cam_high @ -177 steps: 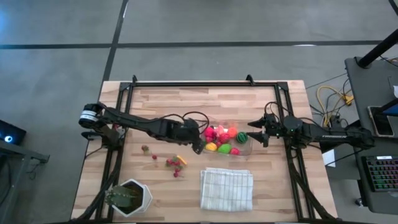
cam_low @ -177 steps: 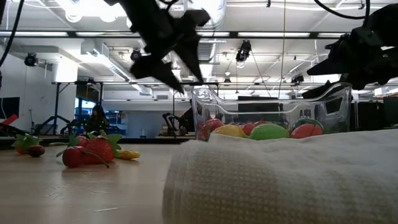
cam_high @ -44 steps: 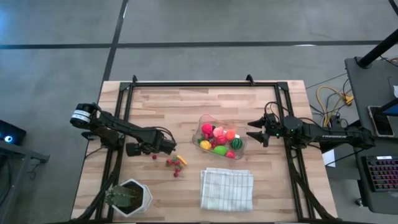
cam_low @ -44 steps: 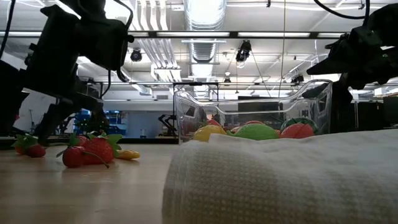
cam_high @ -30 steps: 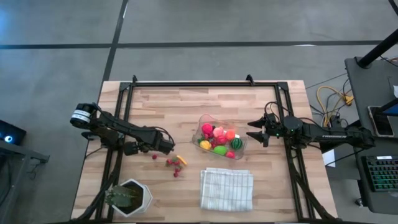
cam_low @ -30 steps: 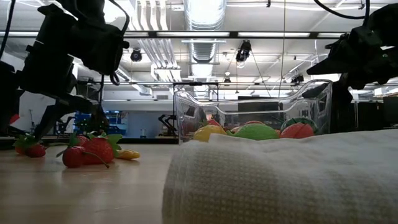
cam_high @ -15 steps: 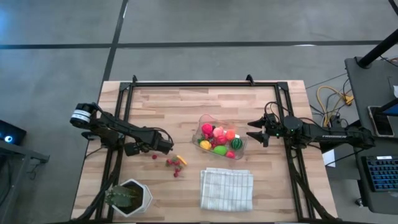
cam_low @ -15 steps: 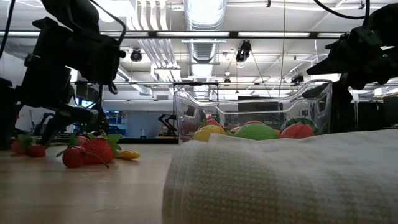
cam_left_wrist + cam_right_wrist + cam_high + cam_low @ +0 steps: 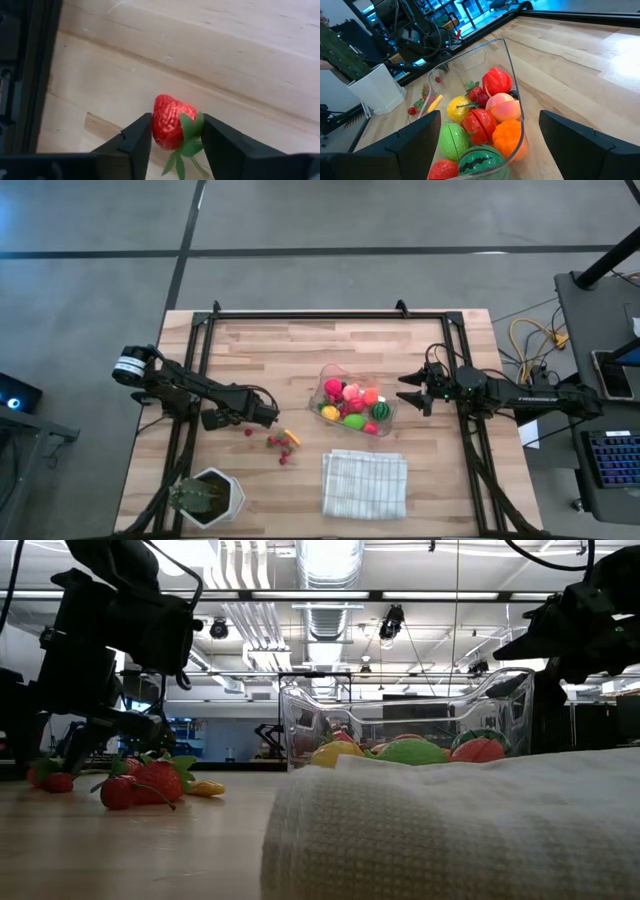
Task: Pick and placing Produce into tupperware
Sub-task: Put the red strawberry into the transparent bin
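Observation:
A red toy strawberry (image 9: 172, 122) with green leaves lies on the wooden table near its left side, and my left gripper (image 9: 176, 137) is shut on it; in the high view the gripper (image 9: 232, 420) hides it. More loose produce (image 9: 283, 443), small red berries and a yellow piece, lies just right of it. The clear tupperware (image 9: 325, 380) at the table's middle holds several colourful fruits (image 9: 480, 125). My right gripper (image 9: 405, 392) waits open at the tupperware's right end. My left gripper pinches the strawberry's two sides (image 9: 157, 125) between its two fingers, one on the red flesh, the other (image 9: 215, 145) against the leafy side. The fingers come from above, pointing steeply down. The strawberry sits low at the table top.
A folded white cloth (image 9: 364, 483) lies near the front edge, right of middle. A white pot with a green plant (image 9: 207, 498) stands at the front left corner. Black frame rails (image 9: 190, 380) run along the table's left, far and right sides.
My left gripper has moved from the tupperware to the strawberry at the left, sinking toward the table and turning its wrist. The right arm, the tupperware and the other loose produce have kept still.

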Available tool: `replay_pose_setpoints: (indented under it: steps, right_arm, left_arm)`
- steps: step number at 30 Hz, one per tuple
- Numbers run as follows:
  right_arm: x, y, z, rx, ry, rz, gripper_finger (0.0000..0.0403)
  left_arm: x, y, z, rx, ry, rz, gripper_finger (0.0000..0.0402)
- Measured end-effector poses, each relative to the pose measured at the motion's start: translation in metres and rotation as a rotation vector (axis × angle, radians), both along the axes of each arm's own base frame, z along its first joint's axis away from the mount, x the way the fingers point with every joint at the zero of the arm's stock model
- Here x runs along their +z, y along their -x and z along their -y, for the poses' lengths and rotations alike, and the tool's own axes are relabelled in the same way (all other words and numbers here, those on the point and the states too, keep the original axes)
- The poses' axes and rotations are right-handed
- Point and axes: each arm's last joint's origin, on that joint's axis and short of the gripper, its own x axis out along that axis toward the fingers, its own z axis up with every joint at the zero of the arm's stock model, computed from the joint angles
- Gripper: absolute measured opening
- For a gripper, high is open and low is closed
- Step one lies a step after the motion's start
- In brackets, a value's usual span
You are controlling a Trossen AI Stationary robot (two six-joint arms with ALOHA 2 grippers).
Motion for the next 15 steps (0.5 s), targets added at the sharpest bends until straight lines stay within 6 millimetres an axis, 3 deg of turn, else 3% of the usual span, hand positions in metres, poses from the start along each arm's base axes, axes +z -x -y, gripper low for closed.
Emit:
replay_pose_setpoints:
  steps: [8,11,15]
  right_arm:
    - [0.000,0.000,0.000,0.000,0.000,-0.001,0.0329]
    - [0.000,0.000,0.000,0.000,0.000,0.000,0.0329]
    - [0.000,0.000,0.000,0.000,0.000,0.000,0.0329]
  left_arm:
    - [0.008,-0.009,0.000,-0.013,-0.023,0.069,0.0131]
    - [0.026,-0.024,-0.001,-0.100,-0.120,0.175,0.0134]
    - [0.063,-0.058,-0.002,-0.277,-0.338,0.432,0.0134]
